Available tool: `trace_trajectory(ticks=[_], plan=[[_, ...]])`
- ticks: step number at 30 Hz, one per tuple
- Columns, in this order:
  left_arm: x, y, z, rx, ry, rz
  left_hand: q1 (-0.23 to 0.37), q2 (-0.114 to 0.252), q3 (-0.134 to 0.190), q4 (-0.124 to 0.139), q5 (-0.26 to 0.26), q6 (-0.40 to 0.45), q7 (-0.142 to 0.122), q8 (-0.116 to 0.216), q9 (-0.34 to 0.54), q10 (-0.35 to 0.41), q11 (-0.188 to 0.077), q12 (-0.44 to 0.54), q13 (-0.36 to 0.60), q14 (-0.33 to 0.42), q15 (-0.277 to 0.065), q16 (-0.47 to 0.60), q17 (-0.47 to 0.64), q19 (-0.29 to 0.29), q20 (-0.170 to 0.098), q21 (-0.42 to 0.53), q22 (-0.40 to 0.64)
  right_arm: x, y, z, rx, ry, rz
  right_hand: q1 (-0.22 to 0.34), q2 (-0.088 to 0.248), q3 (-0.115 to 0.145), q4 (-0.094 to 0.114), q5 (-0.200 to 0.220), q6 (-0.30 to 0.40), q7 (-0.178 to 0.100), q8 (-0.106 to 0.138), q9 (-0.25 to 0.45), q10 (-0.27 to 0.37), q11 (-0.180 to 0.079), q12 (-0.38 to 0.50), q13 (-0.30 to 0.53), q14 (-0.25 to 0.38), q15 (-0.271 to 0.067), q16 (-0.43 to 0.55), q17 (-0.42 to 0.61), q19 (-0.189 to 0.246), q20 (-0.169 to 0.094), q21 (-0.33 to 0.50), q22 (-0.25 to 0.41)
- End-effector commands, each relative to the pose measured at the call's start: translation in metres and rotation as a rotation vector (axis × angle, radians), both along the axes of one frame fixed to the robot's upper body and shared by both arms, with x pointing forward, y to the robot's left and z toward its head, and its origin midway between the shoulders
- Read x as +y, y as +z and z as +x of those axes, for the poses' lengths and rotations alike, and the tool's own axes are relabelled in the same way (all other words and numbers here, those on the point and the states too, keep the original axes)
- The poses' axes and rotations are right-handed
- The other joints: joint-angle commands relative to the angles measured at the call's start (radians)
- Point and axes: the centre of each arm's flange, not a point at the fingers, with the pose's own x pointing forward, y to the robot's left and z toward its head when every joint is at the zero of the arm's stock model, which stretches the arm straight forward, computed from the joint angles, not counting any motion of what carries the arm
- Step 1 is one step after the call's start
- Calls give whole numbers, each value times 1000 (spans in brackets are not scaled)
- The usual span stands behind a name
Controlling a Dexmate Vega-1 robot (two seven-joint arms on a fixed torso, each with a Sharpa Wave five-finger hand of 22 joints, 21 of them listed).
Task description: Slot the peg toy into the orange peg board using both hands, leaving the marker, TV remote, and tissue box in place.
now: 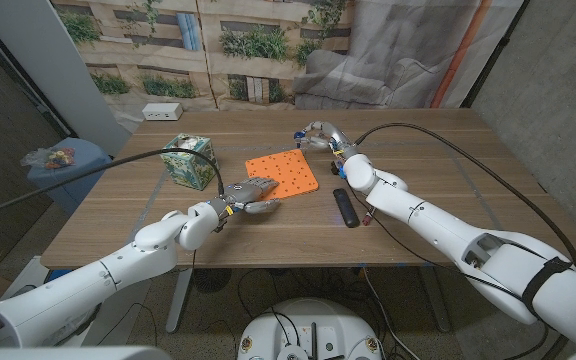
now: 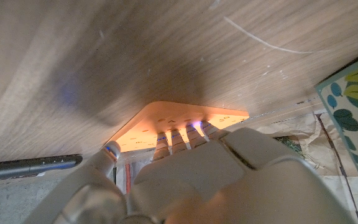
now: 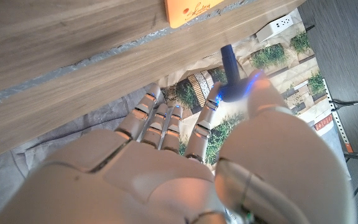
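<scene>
A wooden table (image 1: pixel 438 150) holds the flat orange peg board (image 1: pixel 282 172) at its centre.

The right hand (image 1: pixel 320 135), at the board's one o'clock, pinches the small blue peg toy (image 3: pixel 230 63) between thumb and finger, seemingly ready for slotting; the left hand (image 1: pixel 245 194), at seven o'clock, presses its fingertips (image 2: pixel 194 132) close together on the board's corner, probably steadying it.

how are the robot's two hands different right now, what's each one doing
The left hand sits low at the orange peg board's near corner, fingers reaching onto its edge, holding nothing. The right hand is raised beyond the board's far corner and pinches a small blue peg toy between thumb and finger. The left is nearer the tissue box, the right nearer the TV remote. Both are the same pale five-finger design.
</scene>
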Motion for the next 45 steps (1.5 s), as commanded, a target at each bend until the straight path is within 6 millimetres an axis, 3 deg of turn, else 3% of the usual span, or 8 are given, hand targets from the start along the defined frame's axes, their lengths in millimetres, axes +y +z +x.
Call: trace_trajectory(ticks=[1, 45], plan=[[-2, -2, 2, 11, -3, 6, 13, 108, 8, 1, 8, 10, 2, 6, 2, 9, -4, 5, 4, 8, -63, 7, 2, 9, -174, 2, 2, 6, -10, 11, -2, -18, -9, 34, 22, 0, -7, 10, 63, -64, 23, 9, 5, -9, -4, 2, 6, -8, 5, 6, 8, -4, 6, 3], [-6, -7, 1, 13, -12, 2, 19, 107, 24, -5, 7, 24, 1, 4, 3, 23, -2, 2, 5, 21, -65, 3, 2, 20, -175, 0, 2, 33, -36, 28, -20, 8, -10, 37, 31, -11, -1, 11, 56, -65, 28, 16, -15, -24, -17, 1, -22, -16, -4, 16, -17, -11, -2, 3]])
